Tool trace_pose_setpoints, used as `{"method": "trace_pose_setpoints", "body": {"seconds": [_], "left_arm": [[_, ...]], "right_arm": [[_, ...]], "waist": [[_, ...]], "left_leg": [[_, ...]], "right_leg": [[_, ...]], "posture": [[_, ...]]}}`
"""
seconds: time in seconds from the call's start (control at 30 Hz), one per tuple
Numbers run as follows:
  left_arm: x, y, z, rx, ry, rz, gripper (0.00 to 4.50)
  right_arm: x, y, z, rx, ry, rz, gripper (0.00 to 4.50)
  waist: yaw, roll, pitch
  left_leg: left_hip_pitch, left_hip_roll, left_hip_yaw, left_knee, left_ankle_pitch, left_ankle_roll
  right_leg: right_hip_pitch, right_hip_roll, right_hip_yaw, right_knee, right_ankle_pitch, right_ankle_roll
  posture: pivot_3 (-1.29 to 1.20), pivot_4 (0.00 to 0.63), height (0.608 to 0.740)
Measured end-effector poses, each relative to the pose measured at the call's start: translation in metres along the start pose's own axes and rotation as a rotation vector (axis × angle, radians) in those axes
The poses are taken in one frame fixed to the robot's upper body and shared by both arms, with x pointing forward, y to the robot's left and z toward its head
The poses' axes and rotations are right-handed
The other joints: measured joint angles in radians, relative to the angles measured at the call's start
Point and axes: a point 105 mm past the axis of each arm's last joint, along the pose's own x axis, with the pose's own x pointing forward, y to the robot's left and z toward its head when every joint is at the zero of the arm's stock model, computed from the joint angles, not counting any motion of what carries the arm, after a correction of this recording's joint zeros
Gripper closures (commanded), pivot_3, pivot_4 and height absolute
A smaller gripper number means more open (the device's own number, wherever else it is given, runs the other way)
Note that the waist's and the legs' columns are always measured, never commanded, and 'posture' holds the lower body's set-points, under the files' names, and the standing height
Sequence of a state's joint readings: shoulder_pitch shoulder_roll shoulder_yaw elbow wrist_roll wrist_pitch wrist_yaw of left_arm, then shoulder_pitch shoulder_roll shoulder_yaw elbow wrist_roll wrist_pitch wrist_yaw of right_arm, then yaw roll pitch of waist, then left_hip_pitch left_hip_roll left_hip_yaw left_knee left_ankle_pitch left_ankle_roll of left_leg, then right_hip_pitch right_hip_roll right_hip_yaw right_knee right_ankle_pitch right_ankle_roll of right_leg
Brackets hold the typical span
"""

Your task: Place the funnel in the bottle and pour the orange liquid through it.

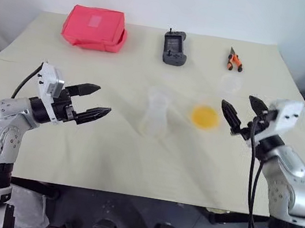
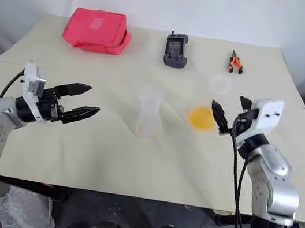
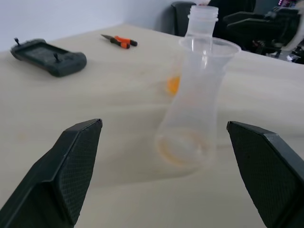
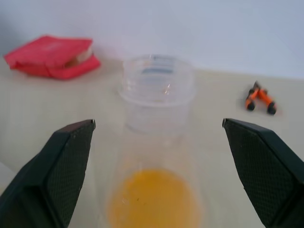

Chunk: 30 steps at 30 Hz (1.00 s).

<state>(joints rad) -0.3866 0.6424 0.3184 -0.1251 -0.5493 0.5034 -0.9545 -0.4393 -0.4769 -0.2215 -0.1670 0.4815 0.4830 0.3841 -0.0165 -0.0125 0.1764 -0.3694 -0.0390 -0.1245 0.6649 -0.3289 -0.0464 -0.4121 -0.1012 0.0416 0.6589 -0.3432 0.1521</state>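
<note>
The clear bottle (image 1: 154,120) stands at the table's middle, wide at the base and narrow higher up. The funnel (image 3: 209,52) sits in its mouth, flared rim upward. To its right a clear container with a threaded mouth (image 4: 156,90) holds the orange liquid (image 1: 205,117) as a shallow pool at its bottom. My left gripper (image 1: 104,100) hovers open to the left of the bottle, pointing at it, with a clear gap between them. My right gripper (image 1: 237,102) is open just right of the liquid's container, its fingers apart from it and facing it (image 4: 159,122).
Along the table's far side lie a red pouch (image 1: 95,28), a black handheld controller (image 1: 173,47) and orange-handled pliers (image 1: 235,60). The cream table (image 1: 132,163) has bare surface in front of the bottle, up to its near edge.
</note>
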Motion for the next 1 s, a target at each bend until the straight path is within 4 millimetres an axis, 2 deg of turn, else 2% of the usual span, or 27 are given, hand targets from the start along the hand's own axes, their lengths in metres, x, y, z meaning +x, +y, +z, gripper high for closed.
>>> {"method": "trace_pose_setpoints", "body": {"seconds": [0.23,0.37,0.63,0.73,0.87,1.0], "left_arm": [[0.002,-0.007,-0.006,-0.036,-0.005,-0.003,0.03],[0.004,-0.011,-0.004,-0.027,-0.007,-0.008,0.03],[0.009,-0.016,-0.005,-0.039,-0.023,-0.010,0.03],[0.011,-0.020,-0.004,-0.029,-0.027,-0.019,0.00],[0.009,-0.022,-0.007,-0.045,-0.024,-0.013,0.00],[0.011,-0.027,-0.007,-0.037,-0.023,-0.020,0.00]], "right_arm": [[0.025,-0.004,0.002,0.042,0.033,0.007,0.00],[0.036,-0.007,-0.002,0.068,0.048,-0.007,0.00],[0.058,0.001,-0.014,0.095,0.055,0.037,0.00],[0.063,0.004,-0.008,0.095,0.024,0.063,0.63],[0.066,0.010,-0.001,0.096,-0.020,0.098,1.88],[0.067,0.016,-0.002,0.103,-0.028,0.126,1.97]], "waist": [[-0.012,0.000,0.000],[-0.015,0.000,0.000],[-0.015,0.000,0.000],[-0.015,0.000,0.000],[-0.017,0.000,0.000],[-0.019,0.000,0.000]], "left_leg": [[0.000,-0.001,0.000,-0.001,0.000,0.000],[0.000,-0.001,0.001,-0.002,0.000,0.000],[-0.001,0.000,0.001,-0.002,0.000,0.000],[-0.001,0.000,0.001,-0.002,0.000,0.000],[-0.001,0.000,0.001,-0.002,0.000,0.000],[-0.001,0.000,0.001,-0.002,0.000,0.000]], "right_leg": [[-0.001,0.000,0.000,-0.001,0.000,0.000],[-0.002,0.001,0.000,0.000,0.000,0.000],[-0.002,0.000,0.000,-0.001,0.000,0.000],[-0.002,0.000,0.000,-0.001,0.000,0.000],[-0.002,0.000,0.000,-0.001,0.000,0.000],[-0.002,0.001,0.000,-0.002,0.000,0.000]], "posture": [[0.00,0.150,0.740],[0.00,0.150,0.740],[0.00,0.150,0.740],[0.00,0.150,0.740],[0.00,0.150,0.740],[0.00,0.150,0.740]]}}
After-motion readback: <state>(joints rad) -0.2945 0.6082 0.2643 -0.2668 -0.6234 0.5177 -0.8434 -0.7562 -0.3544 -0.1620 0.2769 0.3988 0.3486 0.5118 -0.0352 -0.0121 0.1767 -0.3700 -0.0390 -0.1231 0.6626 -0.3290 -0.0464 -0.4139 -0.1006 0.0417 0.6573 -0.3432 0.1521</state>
